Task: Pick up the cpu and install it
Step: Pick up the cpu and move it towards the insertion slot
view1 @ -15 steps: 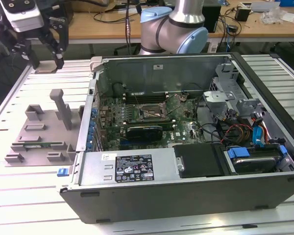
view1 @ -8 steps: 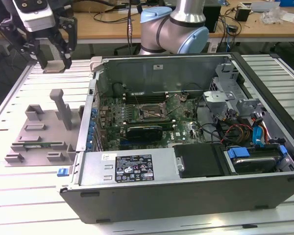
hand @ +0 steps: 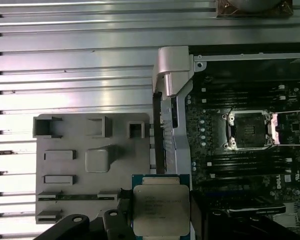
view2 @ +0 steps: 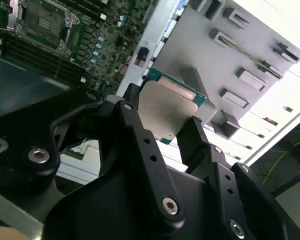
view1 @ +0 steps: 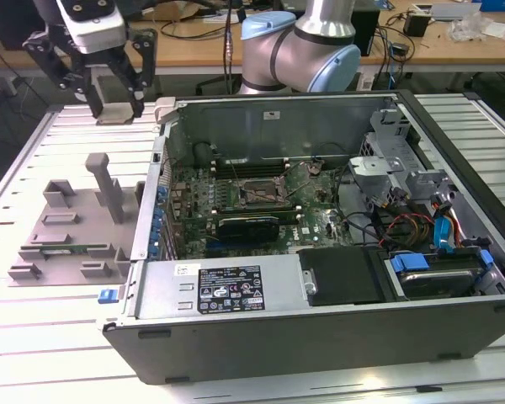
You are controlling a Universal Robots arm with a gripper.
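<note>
Slatted table (view1: 42,353) — cpu (hand: 160,210) between jaws

cpu (hand: 160,210) held in the tool (hand: 161,227), grey fixture plate (hand: 65,170), open motherboard socket (hand: 247,130)

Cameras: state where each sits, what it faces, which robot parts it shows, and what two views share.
Exterior view: off the arm, looking down on the open computer case; shows that arm and the gripper.
First wrist view: at the wrist, looking down on the grey tray and socket; fingers beside the cpu.
Second wrist view: at the wrist, looking along the fingers past the cpu.
Both wrist views share cpu, tray and socket.
</note>
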